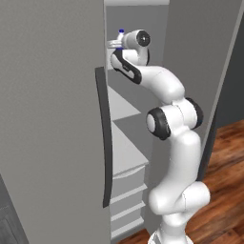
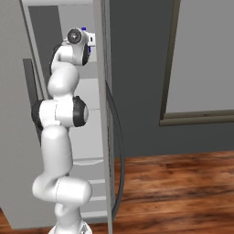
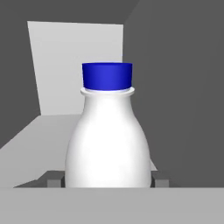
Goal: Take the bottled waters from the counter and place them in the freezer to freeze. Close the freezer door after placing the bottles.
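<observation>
Placement step in hand, by my judgement: the white arm reaches high into the tall light-grey freezer (image 1: 52, 95), carrying a white plastic bottle with a blue cap (image 3: 107, 135) toward an upper pale grey shelf (image 3: 48, 131).

In the left base view the two-finger gripper (image 1: 116, 44) sits at 12 o'clock, just inside the open compartment, the bottle's blue cap visible at its tip. In the hand view the bottle stands upright at centre, its base at 6 o'clock between the dark finger tips (image 3: 53, 181), the shelf surface running behind it from 9 o'clock.

Jaws: narrowed around the bottle's lower body, one finger tip showing on either side, apparently gripping it.

Whether the bottle's base touches the shelf cannot be told.

Next move, as judged: lower until the base seats, release, withdraw clear of the flat light-grey freezer door with its long dark bar handle (image 1: 106, 143).
</observation>
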{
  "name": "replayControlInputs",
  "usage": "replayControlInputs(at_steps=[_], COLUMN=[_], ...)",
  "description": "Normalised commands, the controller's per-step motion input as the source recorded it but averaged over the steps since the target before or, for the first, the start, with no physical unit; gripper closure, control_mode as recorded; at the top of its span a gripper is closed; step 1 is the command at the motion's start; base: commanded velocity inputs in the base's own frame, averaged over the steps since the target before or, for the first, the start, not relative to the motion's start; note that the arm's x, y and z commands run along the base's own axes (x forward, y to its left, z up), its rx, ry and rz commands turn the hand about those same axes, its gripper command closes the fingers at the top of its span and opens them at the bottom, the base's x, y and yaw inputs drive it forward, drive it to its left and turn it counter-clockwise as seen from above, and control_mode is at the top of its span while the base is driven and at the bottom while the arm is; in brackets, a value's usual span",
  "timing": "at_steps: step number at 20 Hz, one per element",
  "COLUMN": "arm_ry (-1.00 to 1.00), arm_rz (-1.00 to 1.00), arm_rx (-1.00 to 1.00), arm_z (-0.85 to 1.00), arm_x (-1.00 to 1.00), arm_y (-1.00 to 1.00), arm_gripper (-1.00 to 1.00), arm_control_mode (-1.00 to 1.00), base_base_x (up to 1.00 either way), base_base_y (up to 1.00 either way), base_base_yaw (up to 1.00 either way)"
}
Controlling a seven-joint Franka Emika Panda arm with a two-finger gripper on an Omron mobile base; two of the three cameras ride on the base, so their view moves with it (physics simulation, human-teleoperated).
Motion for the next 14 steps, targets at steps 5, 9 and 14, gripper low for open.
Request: replayControlInputs(at_steps=[5,9,14], arm_ry=[0.00,0.00,0.00], arm_rz=[0.00,0.00,0.00], arm_rx=[-0.01,-0.01,0.00], arm_z=[-0.49,-0.47,-0.06], arm_x=[0.25,0.13,0.03], arm_y=[0.01,0.01,0.00], arm_gripper=[1.00,1.00,-1.00], arm_control_mode=[-1.00,-1.00,-1.00], base_base_x=[0.00,0.00,0.00], base_base_y=[0.00,0.00,0.00], base_base_yaw=[0.00,0.00,0.00])
